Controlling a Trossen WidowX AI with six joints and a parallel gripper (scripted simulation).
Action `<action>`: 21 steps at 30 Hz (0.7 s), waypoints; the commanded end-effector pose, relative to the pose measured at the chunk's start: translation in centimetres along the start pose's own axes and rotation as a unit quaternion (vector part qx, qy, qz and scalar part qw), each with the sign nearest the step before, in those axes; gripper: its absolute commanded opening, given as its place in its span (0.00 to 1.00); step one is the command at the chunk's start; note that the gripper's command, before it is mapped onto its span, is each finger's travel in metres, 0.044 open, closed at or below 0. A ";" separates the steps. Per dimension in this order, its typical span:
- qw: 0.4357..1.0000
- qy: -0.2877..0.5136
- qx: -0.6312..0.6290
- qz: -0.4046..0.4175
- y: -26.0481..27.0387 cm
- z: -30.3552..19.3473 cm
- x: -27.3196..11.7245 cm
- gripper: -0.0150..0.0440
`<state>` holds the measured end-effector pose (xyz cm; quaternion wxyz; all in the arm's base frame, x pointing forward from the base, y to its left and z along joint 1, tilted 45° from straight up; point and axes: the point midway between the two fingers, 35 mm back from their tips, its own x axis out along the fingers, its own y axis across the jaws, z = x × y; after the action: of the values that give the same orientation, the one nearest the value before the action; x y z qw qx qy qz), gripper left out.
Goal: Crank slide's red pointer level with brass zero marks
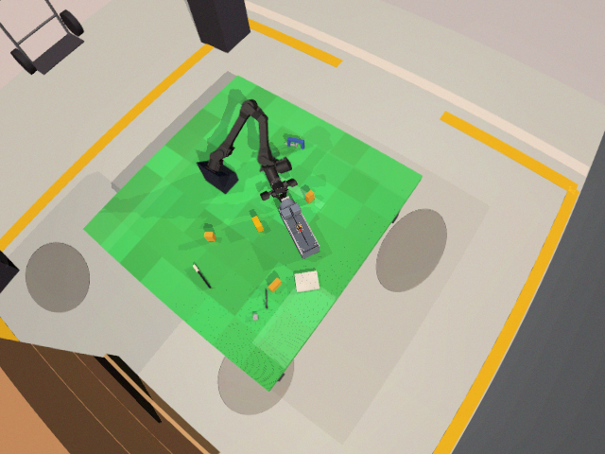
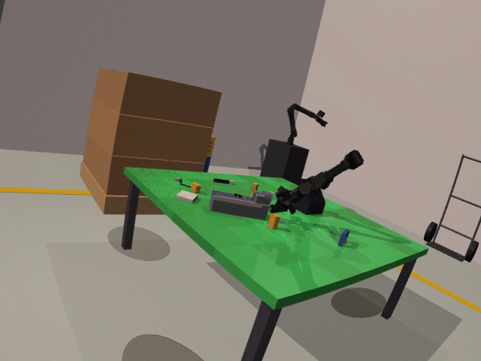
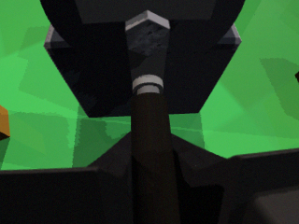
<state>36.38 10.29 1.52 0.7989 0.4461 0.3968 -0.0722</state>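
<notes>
Evidently closed on the dark cylindrical handle [image 3: 153, 159], the end effector [image 1: 284, 196] [image 2: 273, 207] [image 3: 147, 137] has its fingers close on either side; their contact surfaces are lost in shadow. Beyond the handle, a pale ring-like collar joins it to the crank arm [image 3: 149, 44], a flat bar with a lighter, angular end and mottled face. Behind stands the grey machine [image 1: 307, 252] [image 2: 237, 208] [image 3: 93, 89], a long, straight-sided box with a slotted top and a blocky housing at the crank end. The red pointer [image 1: 299, 228] lies about midway along the top; whether it is level with the brass marks cannot be determined at this size.

The green worktop [image 1: 352, 190] [image 2: 233, 241] [image 3: 234, 117] appears smooth, with faint square patches and dark speckling towards one end. An orange block [image 1: 309, 197] [image 2: 273, 221] [image 3: 4, 122] stands near the machine's crank end, cut off in the wrist view. Past the opposite end lies a flat, off-white slab [image 1: 306, 281] [image 2: 186, 196]. Farther back, brown stacked crates [image 2: 163, 116] show plain faces divided by thin seams; the top view crops them.
</notes>
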 end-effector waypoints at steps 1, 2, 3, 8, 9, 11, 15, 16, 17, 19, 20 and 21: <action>1.000 -0.001 0.002 -0.012 -0.9 0.0 0.0 0.25; 1.000 -0.001 0.002 -0.012 -0.9 0.0 0.0 0.25; 1.000 -0.001 0.002 -0.012 -1.0 0.0 0.0 0.25; 1.000 -0.001 0.002 -0.012 -1.0 0.0 -0.1 0.25; 1.000 -0.001 0.002 -0.012 -1.1 0.0 -0.1 0.25; 1.000 -0.001 0.002 -0.012 -1.1 0.1 -0.1 0.25; 1.000 -0.001 0.002 -0.012 -1.2 0.1 -0.1 0.25; 1.000 -0.001 0.002 -0.012 -1.2 0.1 -0.2 0.25; 1.000 -0.001 0.002 -0.012 -1.2 0.1 -0.2 0.25; 1.000 -0.001 0.002 -0.012 -1.3 0.2 -0.2 0.25; 1.000 -0.001 0.002 -0.013 -1.3 0.2 -0.2 0.25; 1.000 -0.001 0.002 -0.013 -1.4 0.2 -0.3 0.25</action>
<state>36.11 9.89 1.29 0.7985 0.4449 0.3988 -0.0733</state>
